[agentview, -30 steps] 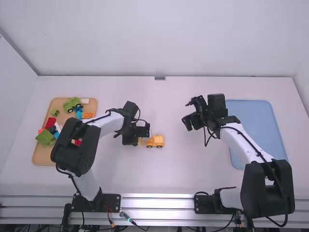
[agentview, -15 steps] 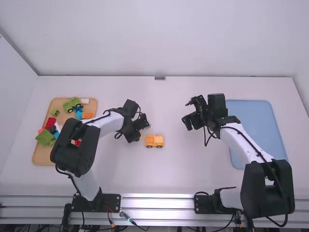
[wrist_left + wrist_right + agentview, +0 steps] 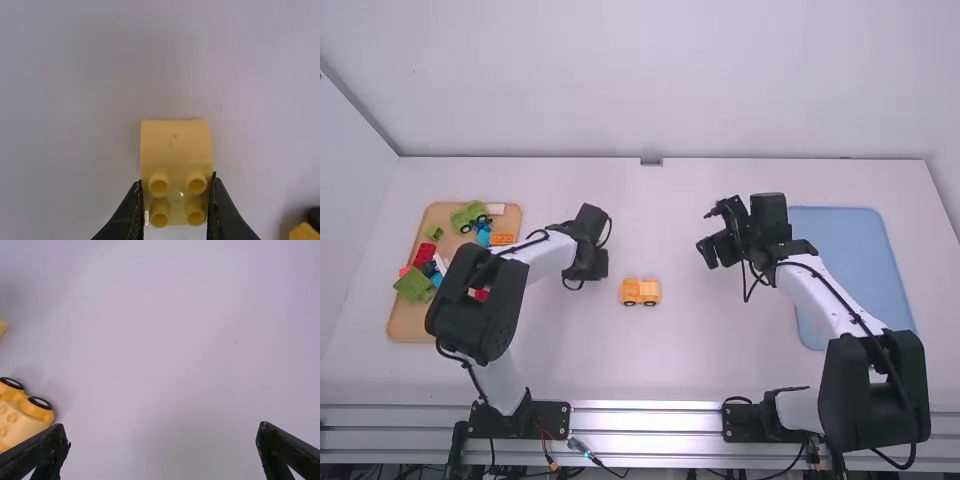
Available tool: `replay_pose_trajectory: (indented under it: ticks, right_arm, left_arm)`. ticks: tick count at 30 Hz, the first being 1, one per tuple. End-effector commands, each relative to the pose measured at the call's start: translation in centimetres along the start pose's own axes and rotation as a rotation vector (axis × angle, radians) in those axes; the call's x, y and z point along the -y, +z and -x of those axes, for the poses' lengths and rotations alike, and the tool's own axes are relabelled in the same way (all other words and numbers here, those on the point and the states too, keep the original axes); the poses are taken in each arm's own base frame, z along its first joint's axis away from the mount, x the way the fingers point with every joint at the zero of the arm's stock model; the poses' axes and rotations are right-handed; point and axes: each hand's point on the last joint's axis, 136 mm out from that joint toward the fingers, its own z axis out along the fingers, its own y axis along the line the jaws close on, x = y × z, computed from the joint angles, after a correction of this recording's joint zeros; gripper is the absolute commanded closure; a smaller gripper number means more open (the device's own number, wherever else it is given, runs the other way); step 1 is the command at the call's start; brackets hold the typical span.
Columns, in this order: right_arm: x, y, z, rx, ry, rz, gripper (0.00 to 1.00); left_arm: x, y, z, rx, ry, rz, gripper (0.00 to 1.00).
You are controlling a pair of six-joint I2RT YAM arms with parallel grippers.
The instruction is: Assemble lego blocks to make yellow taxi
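High view shows a yellow wheeled body [image 3: 641, 292] on the white table [image 3: 710, 360], just right of the left gripper [image 3: 588, 268] and slightly nearer the arm bases. It is rounded and blocky, with dark wheels; the right wrist view shows pale wheel centers and studs on its upper surface. In the left wrist view, the left gripper has a yellow block [image 3: 176, 145] pinched between its black fingers, one pressed to each side. The block has a smooth plain part, two tiny dark specks and four round studs.

Well to the left of the left gripper lies a tan tray [image 3: 408, 325], crowded with a green wheeled piece [image 3: 470, 212], a white block [image 3: 496, 209], an orange block [image 3: 502, 239], red blocks [image 3: 425, 252], a large green block [image 3: 413, 284], a small green piece [image 3: 434, 233] and some blue pieces. Right of the right gripper [image 3: 720, 250] lies a blue tray [image 3: 865, 260], its surface bare where visible.

The right gripper is spread wide, gripping nothing; the yellow body sits to its left and nearer the bases. The left arm [image 3: 470, 300] hides part of the tan tray, and the right arm [image 3: 820, 290] covers some of the blue one. Dark cables run along both arms.
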Motion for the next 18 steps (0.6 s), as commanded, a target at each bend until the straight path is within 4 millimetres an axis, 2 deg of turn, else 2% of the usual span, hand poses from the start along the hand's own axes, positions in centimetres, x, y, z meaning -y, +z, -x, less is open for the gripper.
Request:
replay_pose_trajectory:
  ticks: [1, 5, 6, 8, 9, 12, 18]
  right_arm:
    - [-0.3, -0.4, 0.3, 0.016, -0.005, 0.007, 0.02]
    - [-0.2, -0.4, 0.3, 0.016, -0.003, 0.005, 0.01]
    - [-0.3, -0.4, 0.3, 0.017, -0.004, 0.006, 0.01]
    - [-0.3, -0.4, 0.3, 0.016, -0.004, 0.007, 0.01]
    - [-0.3, -0.4, 0.3, 0.016, -0.004, 0.006, 0.01]
    - [-0.3, -0.4, 0.3, 0.017, -0.004, 0.006, 0.01]
    - [-0.3, -0.4, 0.4, 0.019, -0.001, 0.005, 0.01]
  left_arm:
    - [-0.9, 0.0, -1.0, -0.014, -0.314, 0.043, 0.98]
    - [-0.5, 0.0, -1.2, -0.029, -0.458, 0.022, 0.98]
    - [0.2, 0.0, -1.4, -0.054, -0.554, -0.012, 0.98]
    - [0.9, 0.0, -1.7, -0.088, -0.626, -0.047, 0.98]
    - [2.0, -0.2, -2.4, -0.147, -0.743, -0.087, 0.98]
    - [3.0, -0.6, -3.8, -0.252, -0.898, -0.108, 0.98]
    - [1.6, -1.0, -6.8, -0.347, -1.191, 0.054, 0.98]
